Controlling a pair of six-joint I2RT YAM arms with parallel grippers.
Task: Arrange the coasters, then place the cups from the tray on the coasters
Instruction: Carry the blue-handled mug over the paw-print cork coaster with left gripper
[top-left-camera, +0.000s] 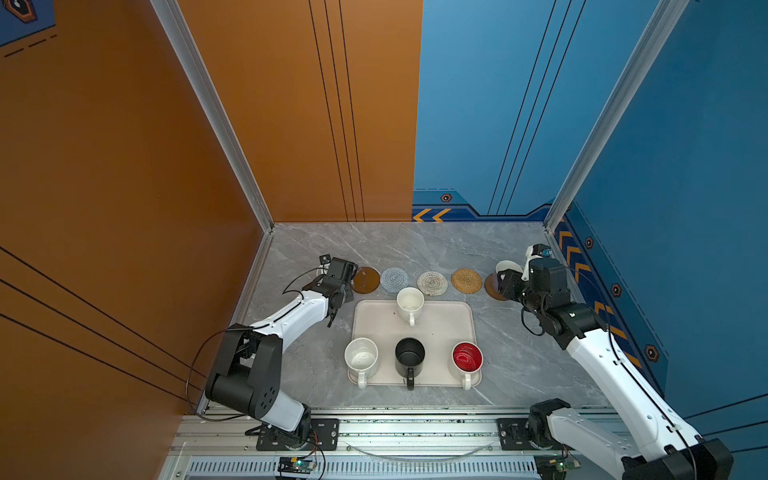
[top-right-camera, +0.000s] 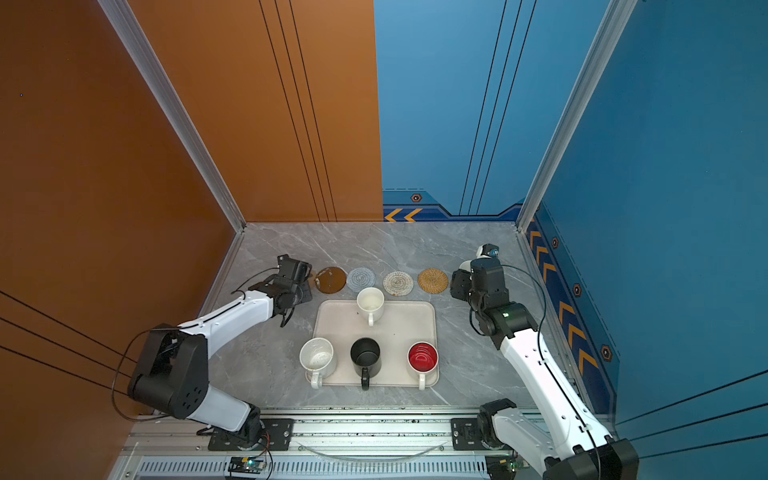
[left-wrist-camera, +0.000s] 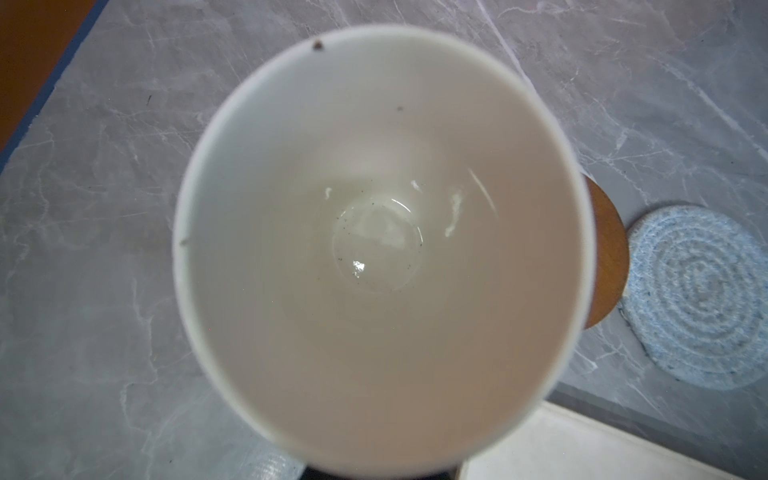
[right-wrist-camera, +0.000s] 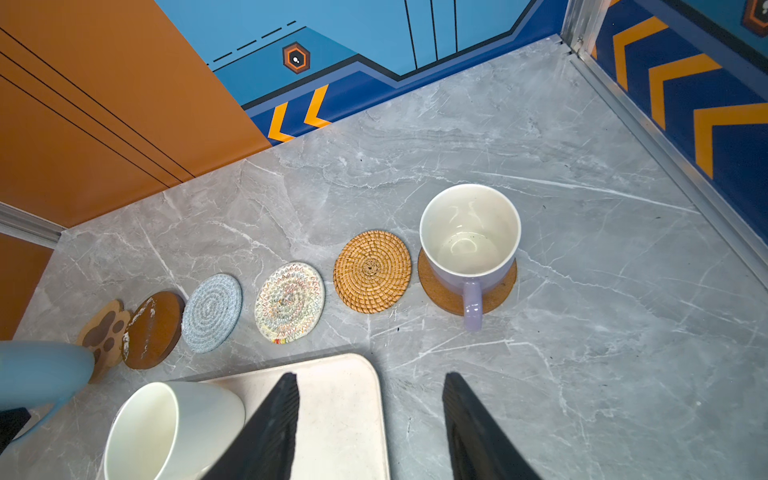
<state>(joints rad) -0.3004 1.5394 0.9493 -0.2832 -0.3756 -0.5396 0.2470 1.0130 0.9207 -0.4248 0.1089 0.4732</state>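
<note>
My left gripper (top-left-camera: 337, 277) is shut on the light blue cup (right-wrist-camera: 39, 374). The cup's pale inside (left-wrist-camera: 374, 249) fills the left wrist view and hides the fingers. It hangs by the paw coaster (right-wrist-camera: 104, 328) at the row's left end. Then come a brown disc (top-left-camera: 365, 280), grey-blue (top-left-camera: 395, 279), woven white (top-left-camera: 432, 283) and rattan (top-left-camera: 466, 280) coasters. The lavender cup (right-wrist-camera: 469, 245) stands on the last brown coaster (right-wrist-camera: 440, 295). My right gripper (right-wrist-camera: 370, 376) is open and empty, above and just in front of that cup. The tray (top-left-camera: 374, 320) holds cream (top-left-camera: 410, 303), speckled (top-left-camera: 361, 357), black (top-left-camera: 409, 355) and red-inside (top-left-camera: 467, 357) cups.
Orange wall (top-left-camera: 124, 208) stands close on the left and blue wall (top-left-camera: 665, 208) on the right, with aluminium posts at the back corners. A metal rail (top-left-camera: 415, 428) runs along the table's front edge. Bare marble (top-left-camera: 407, 245) lies behind the coaster row.
</note>
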